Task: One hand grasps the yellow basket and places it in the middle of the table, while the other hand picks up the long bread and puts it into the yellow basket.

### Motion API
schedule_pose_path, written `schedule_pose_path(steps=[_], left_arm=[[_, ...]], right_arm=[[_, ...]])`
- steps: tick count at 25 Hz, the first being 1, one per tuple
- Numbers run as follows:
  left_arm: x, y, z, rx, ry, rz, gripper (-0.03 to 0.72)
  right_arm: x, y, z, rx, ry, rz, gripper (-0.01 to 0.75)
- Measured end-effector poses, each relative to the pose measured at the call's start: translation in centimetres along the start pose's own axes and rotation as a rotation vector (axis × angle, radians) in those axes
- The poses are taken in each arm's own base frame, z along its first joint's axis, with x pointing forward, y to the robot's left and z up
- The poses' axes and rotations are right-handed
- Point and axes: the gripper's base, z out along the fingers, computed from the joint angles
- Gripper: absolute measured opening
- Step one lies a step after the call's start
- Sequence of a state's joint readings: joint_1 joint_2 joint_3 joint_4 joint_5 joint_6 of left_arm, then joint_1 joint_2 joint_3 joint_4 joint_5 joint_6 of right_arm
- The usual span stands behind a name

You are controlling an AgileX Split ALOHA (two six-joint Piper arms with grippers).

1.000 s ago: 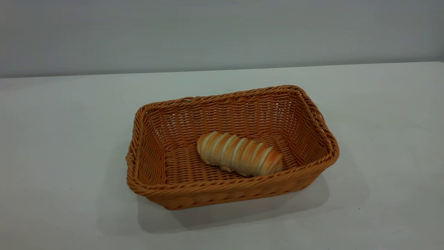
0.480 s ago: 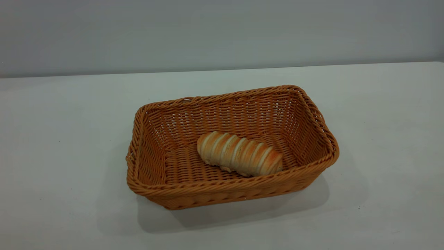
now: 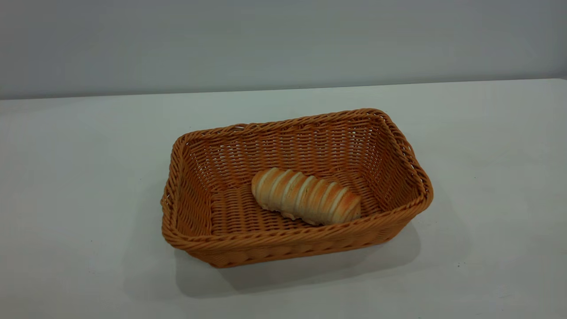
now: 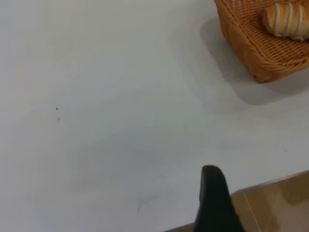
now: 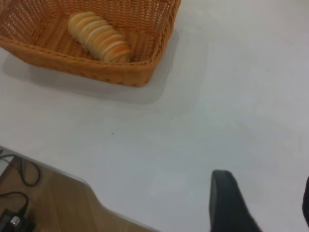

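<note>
**Claws back at the edges, bread in the basket, nothing stirring**

The left claw point(image 4: 215, 203) hangs over the near edge of the table point(image 3: 71, 186), well apart from the work; too little of it shows to tell whether it is apart or together. From its wrist view the basket point(image 4: 251, 46) sits far off at one corner, with bare white tabletop between.

Moving to the middle, the basket point(image 3: 296, 241) stands flat on the table, about central, its long side turned slightly askew. The bread point(image 3: 305, 196) lies on the woven floor inside it, towards the near wall and a little right of centre, resting on its side. Across the last second, neither has shifted in the exterior view: same place, same angle, same shadow. Neither arm reaches into that view at all.

On the right, the right claw point(image 5: 268, 208) also hovers over the table's near edge, its fingers point(image 5: 231, 203) spread apart and holding nothing, with the basket point(image 5: 116, 72) and the bread point(image 5: 99, 36) well away from it.

That stillness reads as an ending. Both halves of the task look done, with the basket set mid-table and the bread inside it, and the arms seem drawn back to rest, so nothing further appears to be needed.
</note>
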State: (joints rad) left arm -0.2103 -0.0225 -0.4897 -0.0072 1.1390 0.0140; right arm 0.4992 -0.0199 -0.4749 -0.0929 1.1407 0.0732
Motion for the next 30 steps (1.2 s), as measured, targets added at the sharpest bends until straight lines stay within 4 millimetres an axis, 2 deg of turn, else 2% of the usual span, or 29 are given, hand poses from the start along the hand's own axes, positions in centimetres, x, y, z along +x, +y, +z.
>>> schedule_pose_path(steps=[4, 10, 16, 30], left_arm=[[0.00, -0.03, 0.00, -0.027, 0.000, -0.016, 0.536], [-0.01, -0.16, 0.02, -0.128, 0.001, -0.077, 0.536], [-0.01, -0.17, 0.02, -0.144, 0.001, -0.086, 0.536], [0.00, -0.17, 0.04, -0.144, 0.002, -0.085, 0.536]], right_arm=[[0.01, 0.03, -0.02, 0.028, 0.001, 0.018, 0.413], [0.10, 0.25, -0.17, 0.228, 0.004, 0.142, 0.413], [0.14, 0.44, -0.24, 0.383, 0.007, 0.238, 0.413], [0.15, 0.50, -0.25, 0.416, 0.007, 0.260, 0.413]])
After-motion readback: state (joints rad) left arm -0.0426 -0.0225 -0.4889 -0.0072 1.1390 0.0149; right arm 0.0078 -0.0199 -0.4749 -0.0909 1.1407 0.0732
